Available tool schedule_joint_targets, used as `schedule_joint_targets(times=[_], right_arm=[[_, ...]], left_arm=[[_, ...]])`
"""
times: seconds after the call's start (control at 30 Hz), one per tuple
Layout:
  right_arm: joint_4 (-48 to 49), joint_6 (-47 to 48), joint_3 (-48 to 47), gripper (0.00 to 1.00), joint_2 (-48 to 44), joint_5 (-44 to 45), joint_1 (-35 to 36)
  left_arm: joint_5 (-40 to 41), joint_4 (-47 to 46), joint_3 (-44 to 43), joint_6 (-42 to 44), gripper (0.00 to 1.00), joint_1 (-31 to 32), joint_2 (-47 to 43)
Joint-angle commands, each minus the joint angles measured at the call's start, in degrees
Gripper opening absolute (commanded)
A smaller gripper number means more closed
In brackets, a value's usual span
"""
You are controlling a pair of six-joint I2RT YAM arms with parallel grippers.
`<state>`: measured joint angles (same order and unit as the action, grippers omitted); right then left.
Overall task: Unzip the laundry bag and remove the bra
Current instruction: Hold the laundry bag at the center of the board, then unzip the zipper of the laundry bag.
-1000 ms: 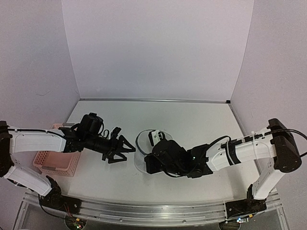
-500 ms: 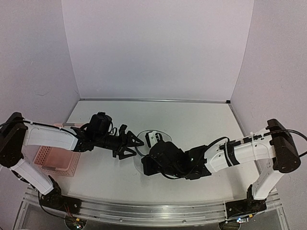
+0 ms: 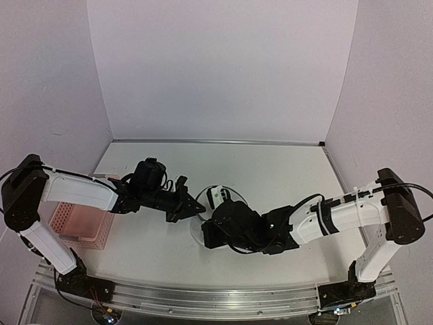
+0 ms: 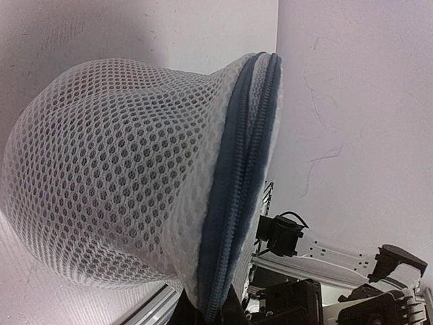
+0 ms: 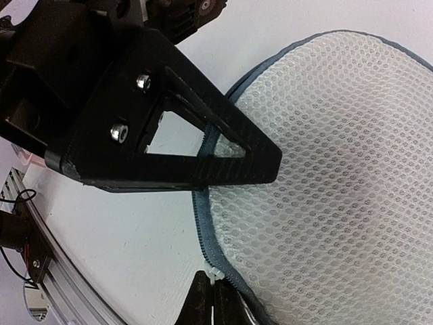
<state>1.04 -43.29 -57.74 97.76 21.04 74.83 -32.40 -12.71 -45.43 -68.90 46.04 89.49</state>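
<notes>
Jaws of our left gripper (image 3: 189,206) clench the left rim of the laundry bag (image 4: 115,176), which lies zipped shut at the middle of the counter (image 3: 270,169). Our right gripper (image 5: 214,301) has its jaws pinched on the bag's grey zip seam at the near edge.

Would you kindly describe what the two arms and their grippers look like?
The left arm and right arm have white link shells, black joints and black wrists. Black cables loop along the right arm's forearm. The left gripper has black triangular fingers with cut-outs and silver screw heads; the right gripper is black too.
</notes>
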Motion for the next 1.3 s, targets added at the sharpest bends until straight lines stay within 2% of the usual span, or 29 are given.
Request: schedule_joint_targets(times=[0.0, 0.3, 0.57, 0.7, 1.03, 1.27], right_arm=[[-0.93, 0.4, 1.66, 0.0, -4.44, 1.71, 0.41], [-4.21, -1.07, 6.84, 0.0, -9.1, 2.63, 0.5], [-5.69, 0.41, 12.46, 0.0, -13.69, 4.71, 0.5], [-5.38, 2.92, 15.04, 0.0, -16.01, 5.23, 0.5], [-4.61, 9.11, 16.75, 0.0, -19.33, 9.62, 0.41], [-3.51, 13.84, 13.82, 0.0, -17.74, 12.24, -2.09]], left_arm=[[-0.21, -2.56, -2.19, 0.44, 0.0, 0.01, -0.4], [1.24, -2.58, -1.06, 0.46, 0.0, -0.16, -2.43], [-2.18, -2.54, -1.31, 4.34, 0.0, -0.51, -3.91], [-6.39, -1.98, -2.93, 7.73, 0.0, -0.54, -4.03], [-6.85, 15.73, -15.36, 21.29, 0.0, -3.07, -1.01], [-9.42, 20.94, -22.96, 27.26, 0.0, -6.2, 3.2]])
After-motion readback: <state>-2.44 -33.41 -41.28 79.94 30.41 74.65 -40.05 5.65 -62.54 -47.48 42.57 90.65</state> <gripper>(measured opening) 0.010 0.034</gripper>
